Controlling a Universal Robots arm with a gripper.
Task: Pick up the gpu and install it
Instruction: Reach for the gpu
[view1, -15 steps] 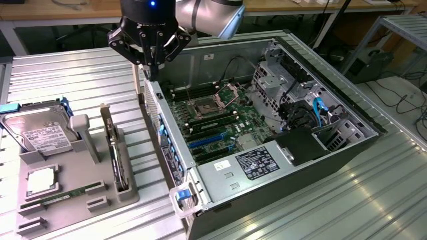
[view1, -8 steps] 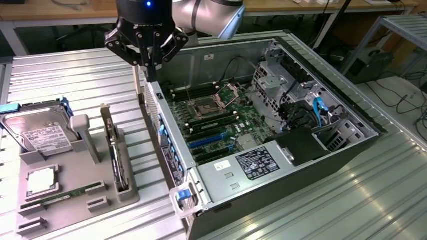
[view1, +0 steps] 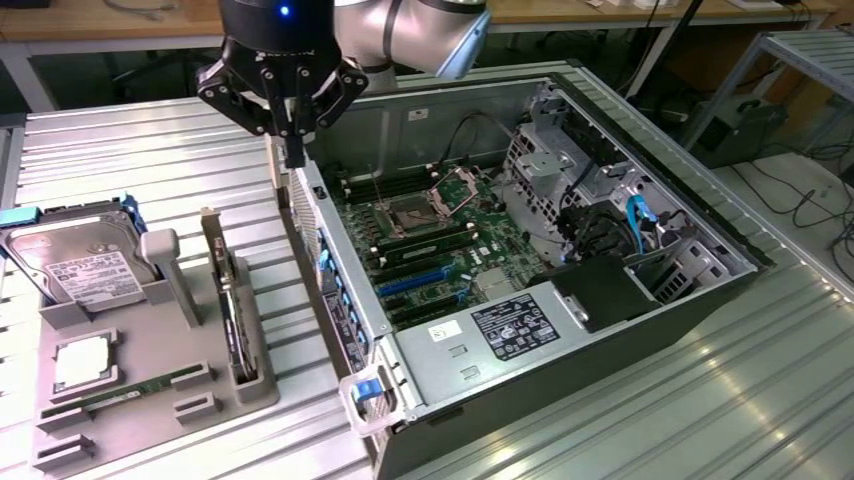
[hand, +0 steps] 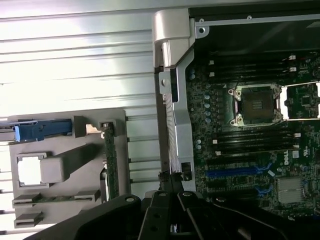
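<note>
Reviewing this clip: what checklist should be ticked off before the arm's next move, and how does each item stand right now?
1. Gpu seated upright in the tray, nothing touching it: ok.
2. Claw carries no load: ok, it is shut and empty.
3. Claw open wide enough to take the card: not ok, shut.
4. Claw lined up over the gpu: not ok, it hangs by the case rear wall, to the exterior view's right of the tray.
5. Case open, blue slots on the board exposed: ok.
6. Blue slots free of debris: cannot tell.
</note>
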